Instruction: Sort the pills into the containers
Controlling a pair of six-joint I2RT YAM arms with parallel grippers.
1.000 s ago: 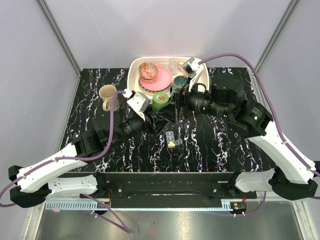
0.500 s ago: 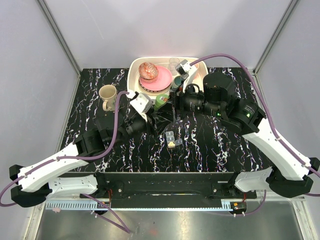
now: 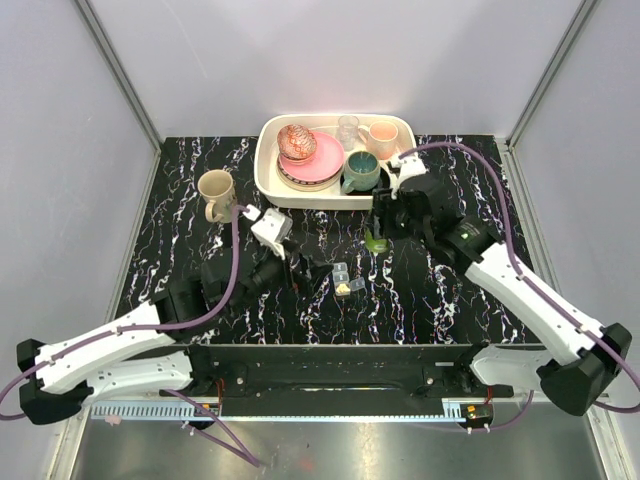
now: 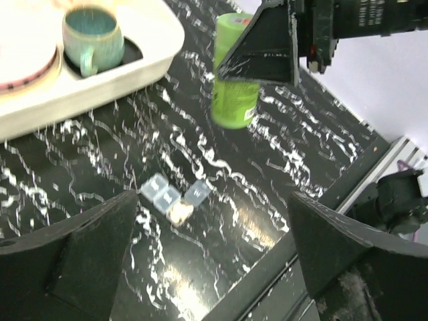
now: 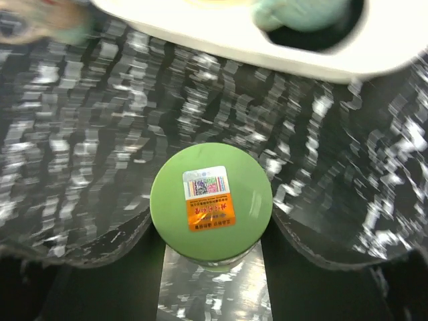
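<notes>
The containers point(image 3: 343, 272) point(image 4: 162, 194), a short strip of clear square compartments, lie on the black marbled table, one lid point(image 4: 197, 192) flipped open. A yellowish cluster of pills point(image 3: 344, 289) point(image 4: 179, 212) sits at the strip's near end. My left gripper point(image 3: 310, 272) point(image 4: 212, 200) hangs open just left of the strip, holding nothing. To the right of the strip, my right gripper point(image 3: 379, 234) point(image 5: 211, 224) is shut on a green bottle point(image 3: 376, 243) point(image 5: 211, 204) point(image 4: 234, 100), a finger on each side of its cap.
A white tray point(image 3: 266, 176) at the back holds a pink plate point(image 3: 322, 160), a teal mug point(image 3: 360, 172), a pink mug point(image 3: 383, 139) and a clear glass point(image 3: 348, 127). A beige mug point(image 3: 214, 190) stands at the back left.
The left gripper has let go of the green bottle, opened wide and drawn back toward the near left. The right gripper has closed on the bottle and carried it right, away from the tray.
</notes>
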